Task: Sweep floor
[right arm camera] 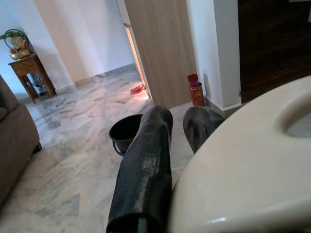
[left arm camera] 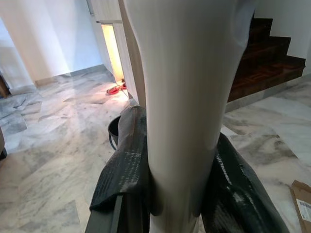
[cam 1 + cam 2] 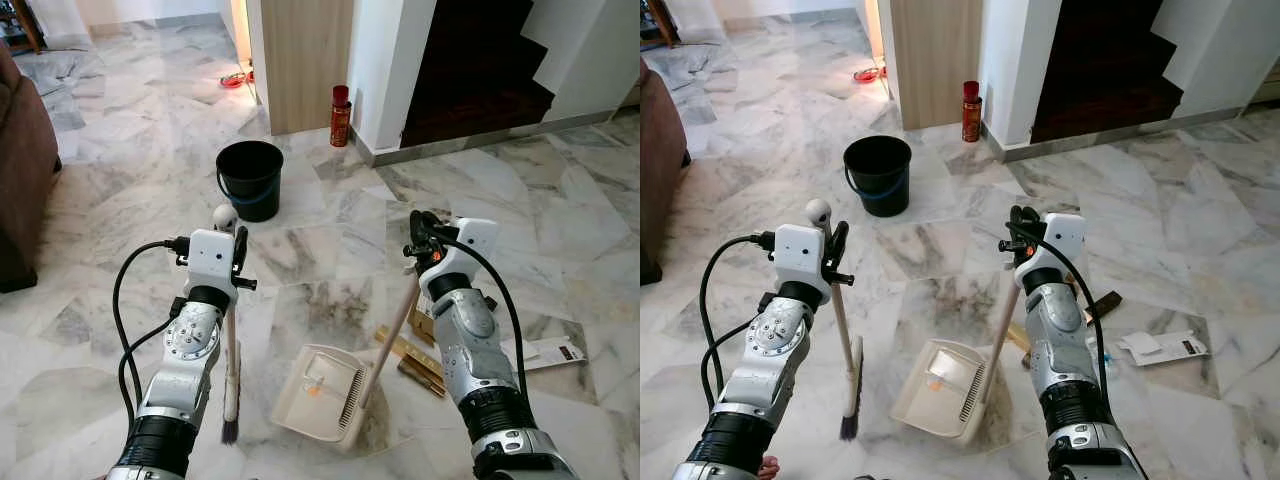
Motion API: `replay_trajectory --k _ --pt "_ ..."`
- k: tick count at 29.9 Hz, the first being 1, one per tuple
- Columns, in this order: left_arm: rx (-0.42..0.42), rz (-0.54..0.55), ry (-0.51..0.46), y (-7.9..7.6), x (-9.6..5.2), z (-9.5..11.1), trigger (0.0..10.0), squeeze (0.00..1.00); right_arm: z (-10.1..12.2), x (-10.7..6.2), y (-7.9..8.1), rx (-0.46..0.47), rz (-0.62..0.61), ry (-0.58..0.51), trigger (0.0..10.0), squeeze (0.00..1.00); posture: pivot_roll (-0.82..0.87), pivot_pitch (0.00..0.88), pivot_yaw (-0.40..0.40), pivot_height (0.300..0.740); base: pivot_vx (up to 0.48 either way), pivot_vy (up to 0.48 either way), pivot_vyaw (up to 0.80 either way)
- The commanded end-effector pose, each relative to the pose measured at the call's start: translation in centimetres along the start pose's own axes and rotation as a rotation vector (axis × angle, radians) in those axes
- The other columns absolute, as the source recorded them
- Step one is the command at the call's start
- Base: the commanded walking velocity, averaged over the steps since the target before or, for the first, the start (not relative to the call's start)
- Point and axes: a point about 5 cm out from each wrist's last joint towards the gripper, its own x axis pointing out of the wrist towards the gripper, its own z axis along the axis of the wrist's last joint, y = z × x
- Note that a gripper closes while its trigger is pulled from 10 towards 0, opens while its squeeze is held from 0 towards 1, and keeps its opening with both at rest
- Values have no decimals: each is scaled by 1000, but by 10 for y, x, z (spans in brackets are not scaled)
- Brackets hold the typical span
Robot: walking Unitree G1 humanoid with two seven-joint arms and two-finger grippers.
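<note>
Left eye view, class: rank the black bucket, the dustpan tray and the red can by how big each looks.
1. Dustpan tray, though it sits nearest the camera.
2. Black bucket, not far behind.
3. Red can, clearly smallest.

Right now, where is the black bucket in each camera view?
Left eye view: black bucket upper centre-left, on the marble floor.
Right eye view: left of centre, upper part.
Left wrist view: a rim sliver beside the broom handle.
Right wrist view: centre-left.
Shared landmark: the red spray can.
</note>
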Motion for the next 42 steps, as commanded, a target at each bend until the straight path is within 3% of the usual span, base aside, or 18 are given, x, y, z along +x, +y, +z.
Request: replay_trajectory --k 1,11,12,13,21,42 --pt "7 -3 -22 0 2 5 10000 0 9 4 2 3 7 -35 10000 0 24 65 -12 740 0 0 0" --pt "7 -3 -22 0 2 5 10000 0 9 4 2 3 7 -35 10000 0 24 65 -12 740 0 0 0" --pt "6 -4 -22 0 2 5 10000 0 10 4 2 -4 12 -36 10000 0 0 0 0 740 0 0 0" --pt "10 3 -31 2 3 6 10000 0 11 3 3 -7 26 -49 10000 0 24 75 -12 740 0 0 0" --pt "23 21 -45 9 7 9 10000 0 13 1 5 -9 51 -74 10000 0 23 71 -11 740 0 0 0" --pt "20 3 -47 6 7 7 10000 0 8 -2 9 -6 69 -71 10000 0 7 1 -6 740 0 0 0"
